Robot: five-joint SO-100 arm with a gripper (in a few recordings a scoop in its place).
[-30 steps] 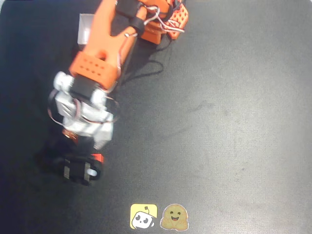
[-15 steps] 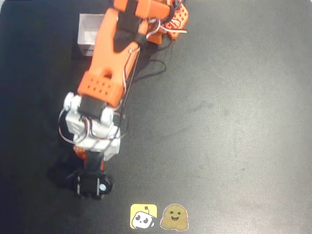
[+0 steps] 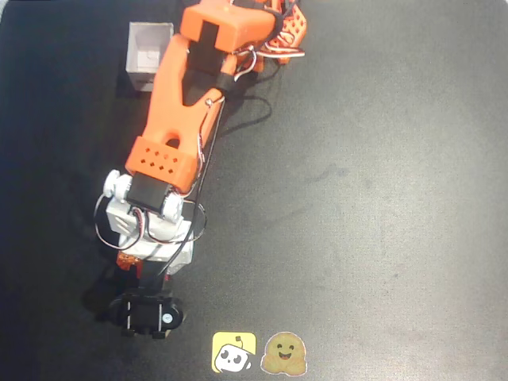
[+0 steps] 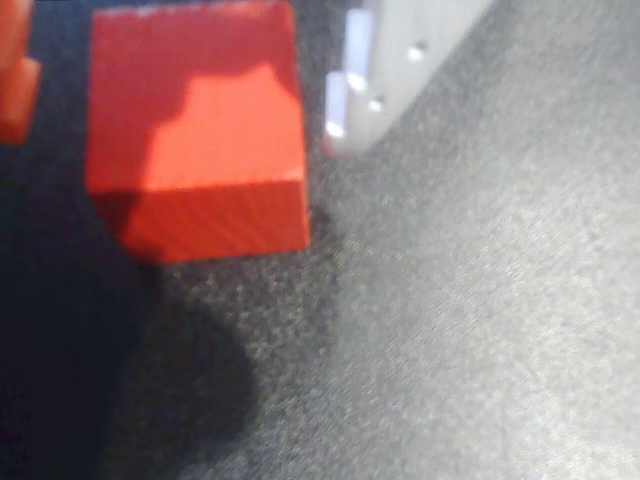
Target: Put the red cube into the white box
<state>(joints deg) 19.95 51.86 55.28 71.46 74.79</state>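
the arm has swung out and down toward six o'clock in the overhead view, its white wrist now lower in the picture than a second ago, and the box it was covering is uncovered. the white box [image 3: 150,55] sits up at eleven o'clock on the dark counter [image 3: 373,198], well apart from the working end. the gripper [image 3: 149,313] is down near the bottom edge, just at ten o'clock of two little stickers [image 3: 258,352].

in the wrist view the red cube [image 4: 195,130] sits on the counter, flat and upright, with a pale finger [image 4: 395,70] just beside it at two o'clock and a sliver of orange at the left edge (likely the other finger). so the fingers look spread either side of the cube, not pinching it yet, though i cannot tell for certain from these views.

my read: the reach is done and the grasp is next. after that comes a long carry back up to the box.
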